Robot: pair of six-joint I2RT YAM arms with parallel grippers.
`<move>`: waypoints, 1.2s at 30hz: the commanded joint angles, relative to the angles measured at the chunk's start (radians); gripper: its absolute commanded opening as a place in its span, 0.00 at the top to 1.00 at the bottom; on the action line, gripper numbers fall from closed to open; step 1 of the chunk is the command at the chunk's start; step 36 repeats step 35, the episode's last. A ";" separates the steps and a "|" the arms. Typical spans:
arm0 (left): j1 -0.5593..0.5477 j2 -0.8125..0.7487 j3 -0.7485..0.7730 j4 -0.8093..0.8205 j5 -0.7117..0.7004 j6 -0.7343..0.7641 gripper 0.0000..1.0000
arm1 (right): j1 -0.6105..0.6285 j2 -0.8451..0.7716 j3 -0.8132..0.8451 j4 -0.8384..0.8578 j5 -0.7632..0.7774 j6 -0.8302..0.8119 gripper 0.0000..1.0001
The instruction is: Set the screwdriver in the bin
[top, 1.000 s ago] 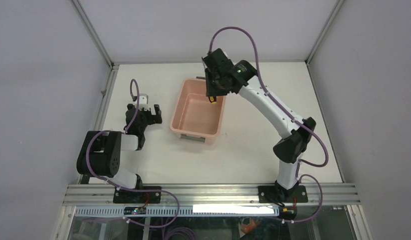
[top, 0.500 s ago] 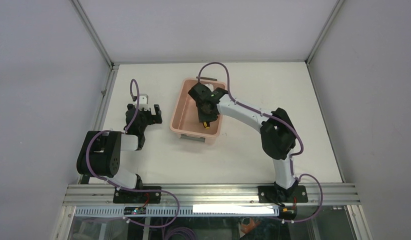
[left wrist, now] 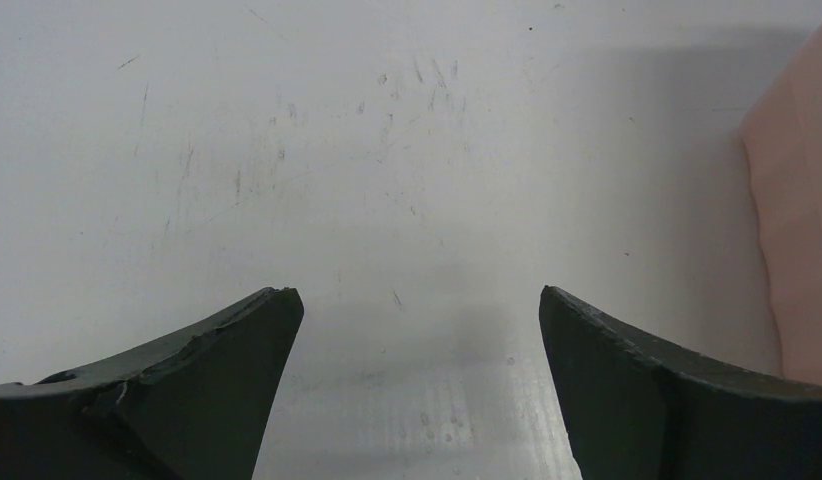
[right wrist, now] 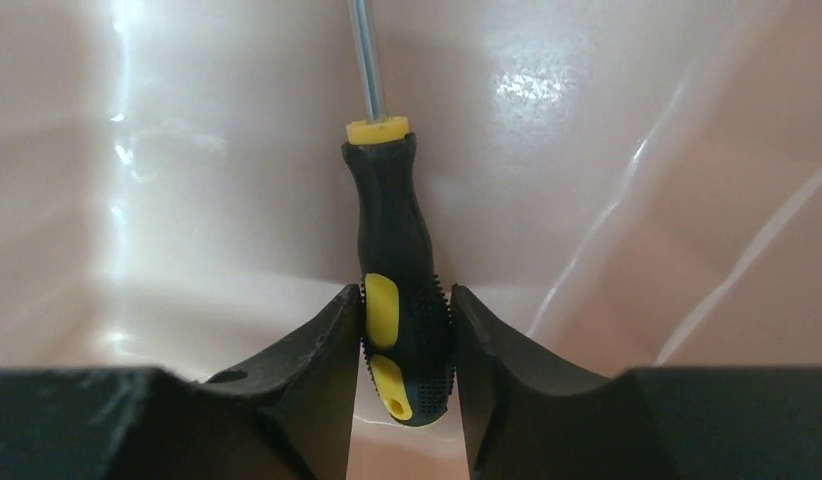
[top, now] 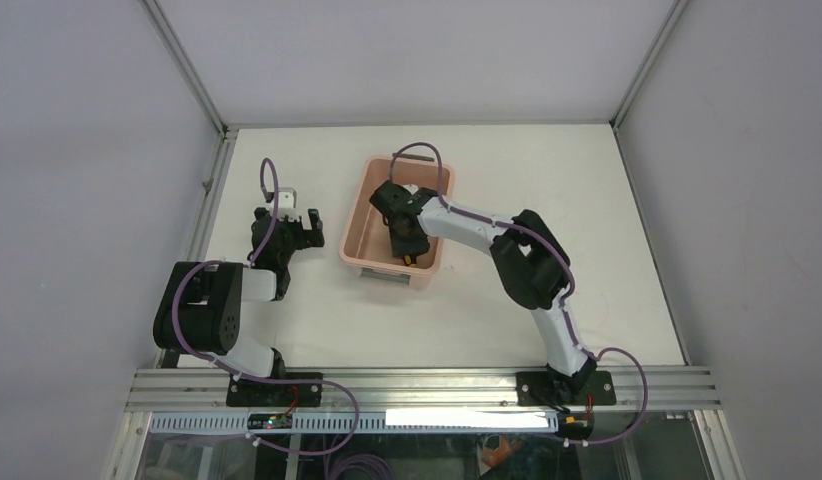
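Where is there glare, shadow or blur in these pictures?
Right wrist view: glare spots on the bin wall; the screwdriver is sharp. Left wrist view: soft shadow on the table beside the bin. Top view: even light, no blur.

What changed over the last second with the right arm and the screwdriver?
The right gripper came from above the far right corner of the bin down inside it, toward the near end, carrying the screwdriver. The handle sits clamped between its fingers, not yet let go. The bin and the open left gripper stayed put.
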 commanded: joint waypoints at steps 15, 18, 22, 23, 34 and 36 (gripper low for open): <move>-0.007 -0.027 0.000 0.026 0.007 -0.016 0.01 | -0.053 -0.365 0.317 -0.170 0.185 -0.234 0.01; -0.007 -0.028 0.000 0.026 0.007 -0.016 0.01 | -0.149 -0.437 0.272 -0.229 0.207 -0.234 0.01; -0.006 -0.028 0.000 0.026 0.007 -0.016 0.01 | -0.319 -0.558 0.169 -0.248 0.248 -0.251 0.01; -0.007 -0.027 0.000 0.026 0.006 -0.016 0.01 | -0.368 -0.586 0.143 -0.249 0.244 -0.258 0.01; -0.007 -0.029 0.001 0.026 0.007 -0.016 0.01 | -0.644 -0.761 -0.010 -0.240 0.217 -0.309 0.01; -0.007 -0.029 0.000 0.026 0.007 -0.016 0.01 | -0.643 -0.767 -0.019 -0.228 0.211 -0.317 0.01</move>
